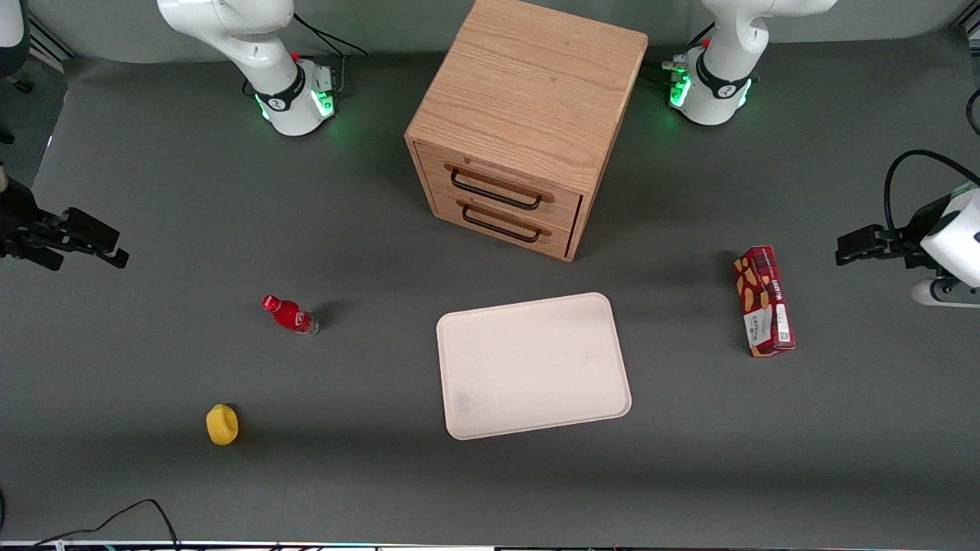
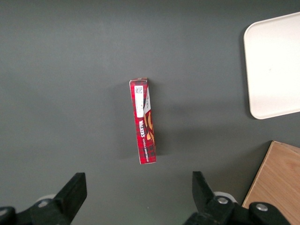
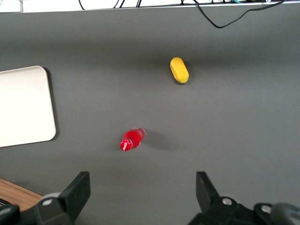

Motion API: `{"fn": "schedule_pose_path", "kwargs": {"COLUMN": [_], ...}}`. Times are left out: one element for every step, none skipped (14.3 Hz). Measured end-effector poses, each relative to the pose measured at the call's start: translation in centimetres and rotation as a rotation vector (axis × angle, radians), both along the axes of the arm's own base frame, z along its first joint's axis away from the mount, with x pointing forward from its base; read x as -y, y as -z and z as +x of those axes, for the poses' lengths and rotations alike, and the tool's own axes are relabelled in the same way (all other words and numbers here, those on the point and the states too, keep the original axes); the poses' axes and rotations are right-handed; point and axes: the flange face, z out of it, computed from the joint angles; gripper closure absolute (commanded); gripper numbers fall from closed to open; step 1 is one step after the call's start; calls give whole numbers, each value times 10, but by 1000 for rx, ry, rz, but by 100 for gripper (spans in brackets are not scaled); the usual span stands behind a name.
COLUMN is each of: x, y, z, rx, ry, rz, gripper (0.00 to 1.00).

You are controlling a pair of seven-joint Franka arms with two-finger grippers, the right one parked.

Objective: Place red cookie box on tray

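The red cookie box (image 1: pixel 764 301) lies on the grey table toward the working arm's end, well apart from the tray. It also shows in the left wrist view (image 2: pixel 144 122), standing on a narrow side with its white label patch visible. The cream-white tray (image 1: pixel 534 366) lies flat in front of the cabinet and holds nothing; its corner shows in the left wrist view (image 2: pixel 274 65). My left gripper (image 1: pixel 842 251) hangs above the table, farther toward the working arm's end than the box and apart from it. In the wrist view my gripper (image 2: pixel 138 183) is open and empty.
A wooden two-drawer cabinet (image 1: pixel 521 130) stands farther from the front camera than the tray, both drawers shut. A small red bottle (image 1: pixel 289 314) and a yellow object (image 1: pixel 222 425) lie toward the parked arm's end. A black cable (image 1: pixel 115 516) runs along the near table edge.
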Motion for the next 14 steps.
{"fn": "schedule_pose_path", "kwargs": {"x": [-3,-5,-9,-14,-19,-23,-27,-29,-30,-30,-29,-29,-29,-28], "y": [10,23,41,63,88,111,133,152,168,180,190,201,215,230], "z": [1,2,3,3,2,0,-3,-7,-11,-14,-14,-13,-12,-11], "rx": [-3,-2,0,5,8,9,7,6,3,-5,-9,-8,-3,6], "ry": [-4,-9,-16,-28,-43,-56,-66,-73,-77,-79,-80,-81,-81,-79], "rz": [0,1,0,-7,-18,-25,-28,-28,-28,-29,-28,-26,-23,-19], "gripper": [0,0,0,0,0,0,0,0,0,0,0,0,3,10]}}
